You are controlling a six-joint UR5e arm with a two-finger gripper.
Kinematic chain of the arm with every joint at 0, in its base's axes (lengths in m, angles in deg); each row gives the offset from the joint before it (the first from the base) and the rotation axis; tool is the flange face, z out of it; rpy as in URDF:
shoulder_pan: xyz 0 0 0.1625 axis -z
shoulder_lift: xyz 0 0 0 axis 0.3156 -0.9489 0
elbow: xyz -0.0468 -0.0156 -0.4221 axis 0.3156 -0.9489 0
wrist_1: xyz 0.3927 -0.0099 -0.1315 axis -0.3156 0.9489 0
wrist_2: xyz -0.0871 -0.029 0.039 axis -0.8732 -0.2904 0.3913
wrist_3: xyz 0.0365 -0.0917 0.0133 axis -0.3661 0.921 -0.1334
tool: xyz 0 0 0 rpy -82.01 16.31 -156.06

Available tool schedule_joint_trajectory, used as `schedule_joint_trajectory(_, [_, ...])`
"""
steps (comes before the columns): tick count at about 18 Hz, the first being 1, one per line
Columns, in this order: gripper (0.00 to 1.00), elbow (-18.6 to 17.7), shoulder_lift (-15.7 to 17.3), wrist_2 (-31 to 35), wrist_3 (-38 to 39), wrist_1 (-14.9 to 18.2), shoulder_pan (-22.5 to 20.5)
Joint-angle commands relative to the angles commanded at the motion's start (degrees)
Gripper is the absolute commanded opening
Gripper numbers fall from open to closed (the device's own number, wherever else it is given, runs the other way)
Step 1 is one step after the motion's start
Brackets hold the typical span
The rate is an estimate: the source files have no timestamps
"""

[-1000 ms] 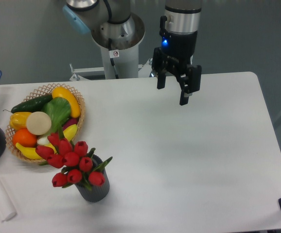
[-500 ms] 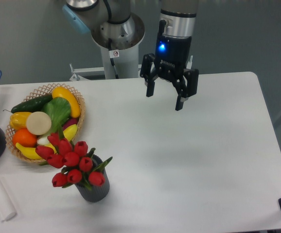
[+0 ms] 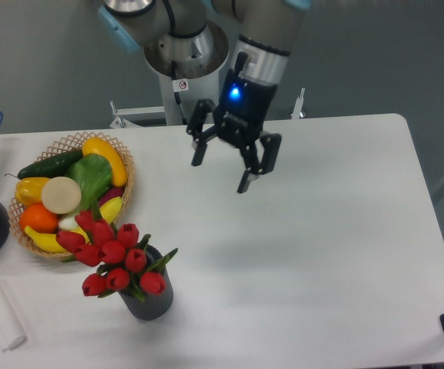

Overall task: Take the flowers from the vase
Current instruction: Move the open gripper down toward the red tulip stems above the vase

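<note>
The bunch of red tulip flowers (image 3: 113, 257) stands untouched in the small dark grey ribbed vase (image 3: 151, 301) at the table's front left. The black two-finger gripper (image 3: 220, 174) hangs well apart, spread wide and empty; reaching, grasping and lifting all remain

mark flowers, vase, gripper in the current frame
flowers (image 3: 114, 252): fixed camera, on a red bud mid-bunch.
vase (image 3: 154, 304): fixed camera, on its ribbed outer wall.
gripper (image 3: 220, 171): fixed camera, midway between the open fingertips.
</note>
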Motion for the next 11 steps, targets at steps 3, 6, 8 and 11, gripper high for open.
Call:
schedule_joint_trajectory(3, [1.00,-1.7,-0.5,-1.9,2.9,-0.5,0.7])
schedule_joint_trajectory(6, [1.00,-1.2,-2.6,-5.9,3.1,-0.9,0.7])
schedule_joint_trajectory(8, [1.00,-0.8,-6.2,-6.3,3.3,-4.6,0.8])
schedule_joint_trajectory(11, [1.00,-0.6,-10.1,-6.5,4.1,-10.3,3.2])
